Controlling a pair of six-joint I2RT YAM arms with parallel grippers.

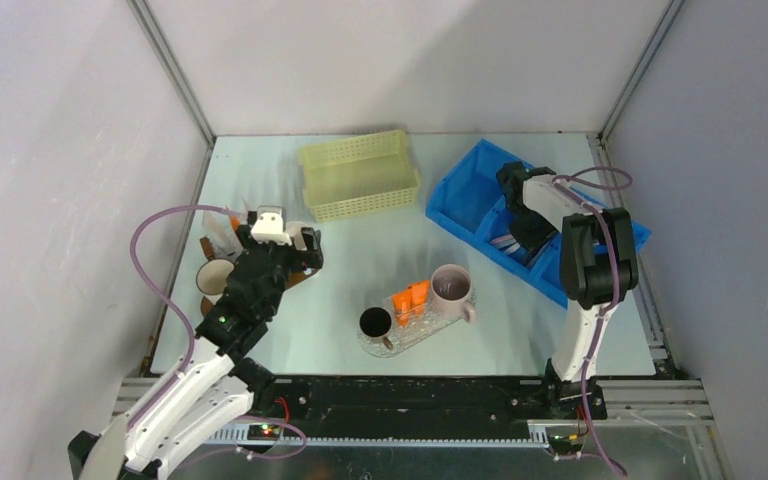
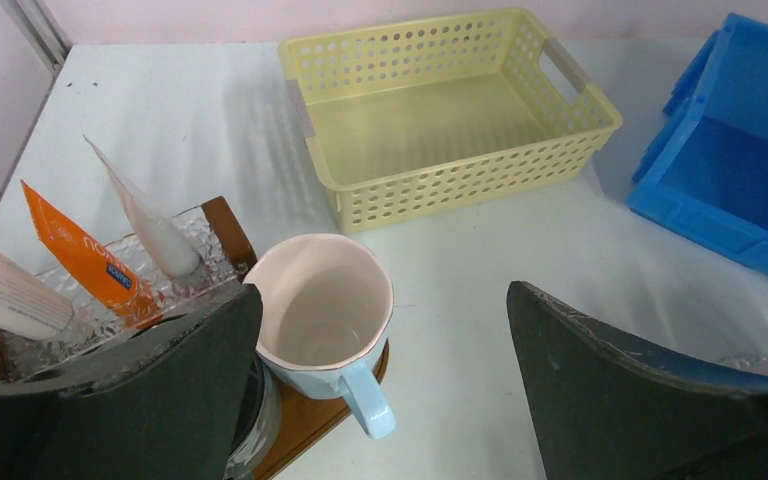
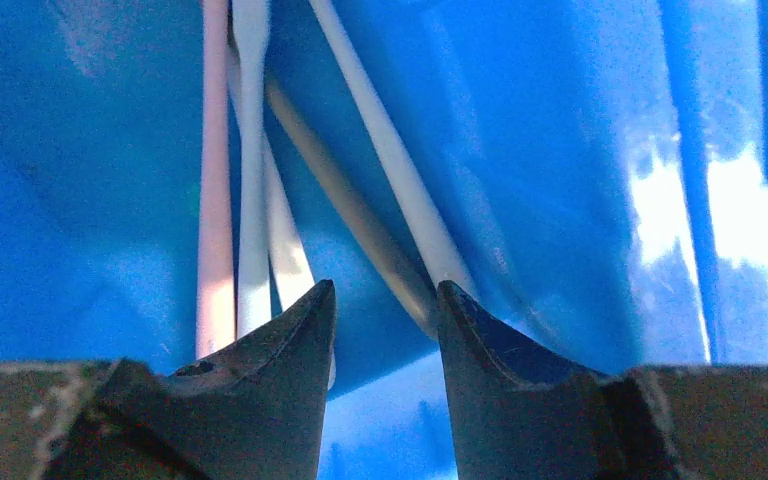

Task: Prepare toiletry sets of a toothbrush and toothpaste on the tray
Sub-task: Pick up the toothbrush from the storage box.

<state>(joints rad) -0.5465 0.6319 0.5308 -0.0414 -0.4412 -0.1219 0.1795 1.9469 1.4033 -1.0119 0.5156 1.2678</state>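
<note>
Right wrist view showed the right tool (image 3: 385, 290) part-open, toothbrushes (image 3: 250, 150) just ahead; left tool (image 2: 382, 292) gaped wide, empty.

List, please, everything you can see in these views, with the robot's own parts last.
Basket: one, yellow, empty, far middle.
Bin: one, blue, far right.
Toothbrushes: several, white, pink, grey, in the bin.
Tray: one, clear glass, near middle.
Orange tubes: two, on the tray.
Mugs: four; black mug, pink mug on the tray; two pale mugs, left, on the board.
Board: one, brown, left.
Glass dish: one, clear, on the board, holding an orange tube and white tubes.
Arms: two, white and black, left arm, right arm.
Left jaws: wide open near a pale mug.
Right jaws: apart over the toothbrushes.
</note>
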